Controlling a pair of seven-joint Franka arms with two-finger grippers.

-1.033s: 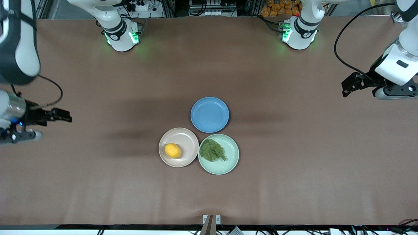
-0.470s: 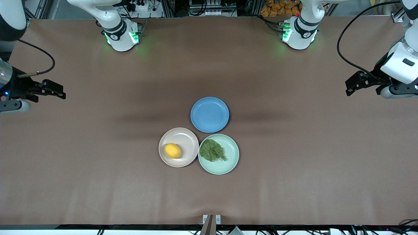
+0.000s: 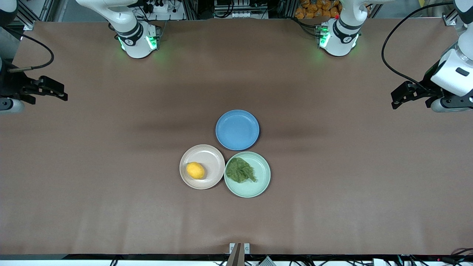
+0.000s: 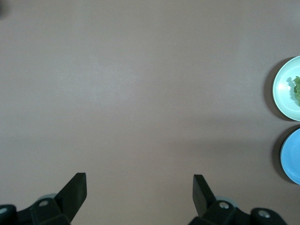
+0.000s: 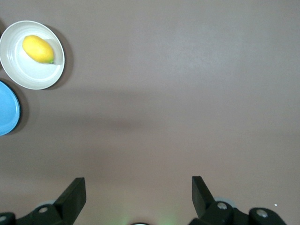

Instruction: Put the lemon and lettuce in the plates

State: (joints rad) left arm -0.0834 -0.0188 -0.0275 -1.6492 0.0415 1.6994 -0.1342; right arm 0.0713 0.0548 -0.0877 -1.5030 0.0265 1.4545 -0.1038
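Note:
The yellow lemon (image 3: 195, 170) (image 5: 38, 48) lies in the beige-pink plate (image 3: 212, 155) (image 5: 23, 72). The dark green lettuce (image 3: 240, 170) (image 4: 296, 90) leaf lies in the mint green plate (image 3: 262, 175) (image 4: 283, 89) beside it. Both plates touch at their rims near the table's middle. My left gripper (image 3: 397, 99) (image 4: 139, 190) hangs open and empty over bare table at the left arm's end. My right gripper (image 3: 55, 92) (image 5: 138, 192) hangs open and empty over bare table at the right arm's end. Both are well away from the plates.
An empty blue plate (image 3: 237, 129) (image 4: 293, 157) (image 5: 7, 108) sits just farther from the front camera than the two other plates. The brown table (image 3: 332, 207) spreads wide around them. Both arm bases stand along the table's edge farthest from the camera.
My right gripper has drawn back toward its arm's end of the table and away from the front camera. My left gripper shifted slightly outward, then held still. Plates, lemon and lettuce have not moved.

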